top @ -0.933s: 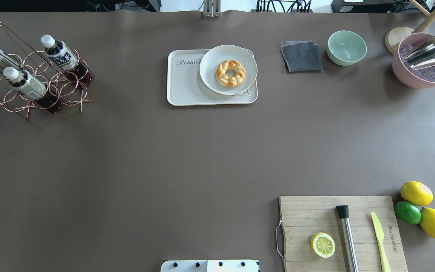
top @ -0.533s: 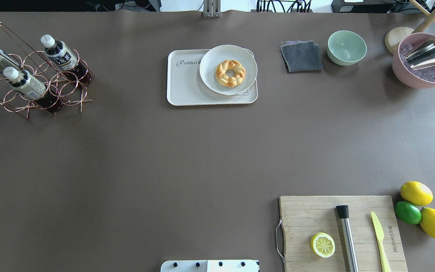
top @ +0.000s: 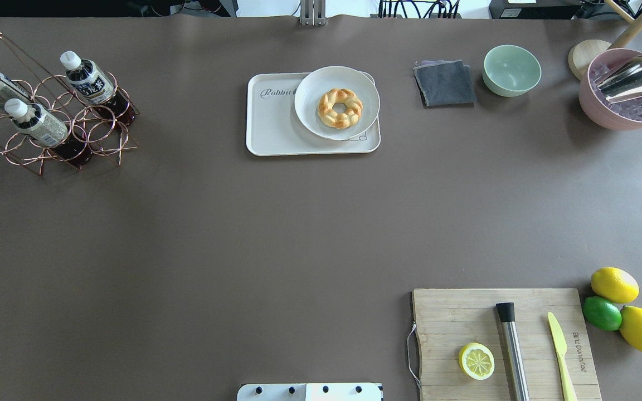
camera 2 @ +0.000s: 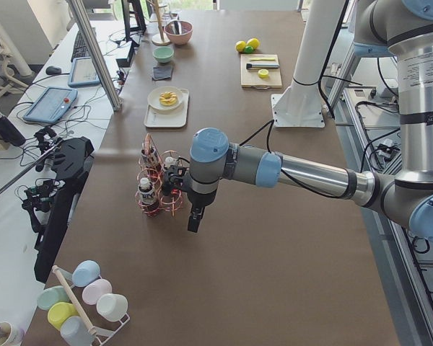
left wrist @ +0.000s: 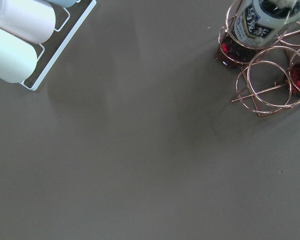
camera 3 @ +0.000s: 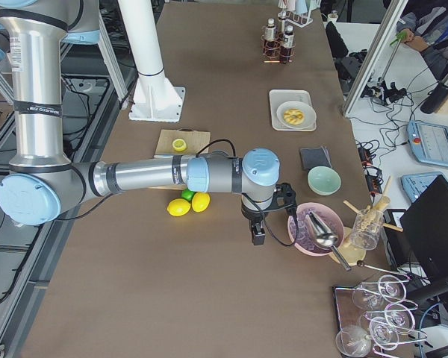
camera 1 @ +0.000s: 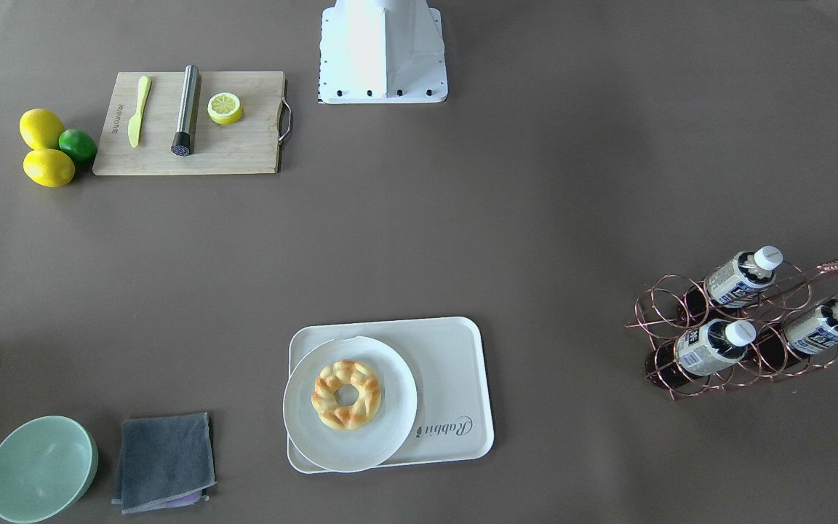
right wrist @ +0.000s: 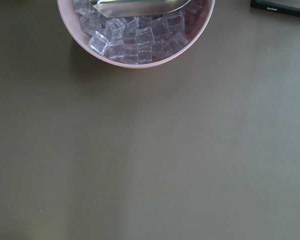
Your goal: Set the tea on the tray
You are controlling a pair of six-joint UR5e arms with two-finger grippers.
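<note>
Three tea bottles (top: 91, 82) with white caps stand upright in a copper wire rack (top: 103, 131) at the table's far left; they also show in the front view (camera 1: 743, 276). One bottle's label shows in the left wrist view (left wrist: 262, 22). The cream tray (top: 273, 122) with the word "Rabbit" holds a round plate (top: 307, 89) with a braided pastry ring (top: 340, 107). My left gripper (camera 2: 195, 218) hangs beside the rack, seen only from the side. My right gripper (camera 3: 257, 235) is near the pink ice bowl (camera 3: 313, 231). I cannot tell whether either is open or shut.
A grey cloth (top: 444, 83) and a green bowl (top: 511, 70) sit right of the tray. A wooden cutting board (top: 466, 317) at the near right holds a lemon half, a steel tool and a knife. Lemons and a lime (top: 602, 313) lie beside it. Cups on a white rack (left wrist: 20, 40) are left of the bottle rack.
</note>
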